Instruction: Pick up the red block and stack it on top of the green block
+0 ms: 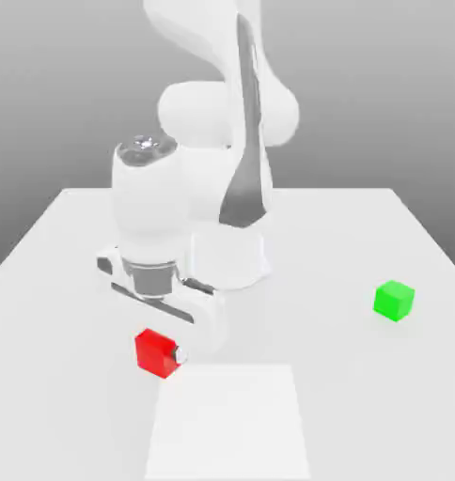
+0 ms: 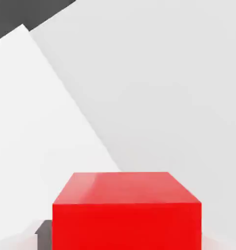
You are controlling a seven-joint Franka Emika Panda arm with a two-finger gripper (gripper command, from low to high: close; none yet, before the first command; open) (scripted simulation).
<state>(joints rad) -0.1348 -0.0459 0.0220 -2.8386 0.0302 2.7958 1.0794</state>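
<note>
White robot gripper [image 1: 175, 352] holding the red block [image 1: 155, 350] up off the table [image 1: 363, 235], jaws closed on it; grasp and lift done, next carrying it over to the green block [image 1: 394, 300], well apart.

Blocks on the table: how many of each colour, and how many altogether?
Red block: 1
Green block: 1
Total: 2
</note>
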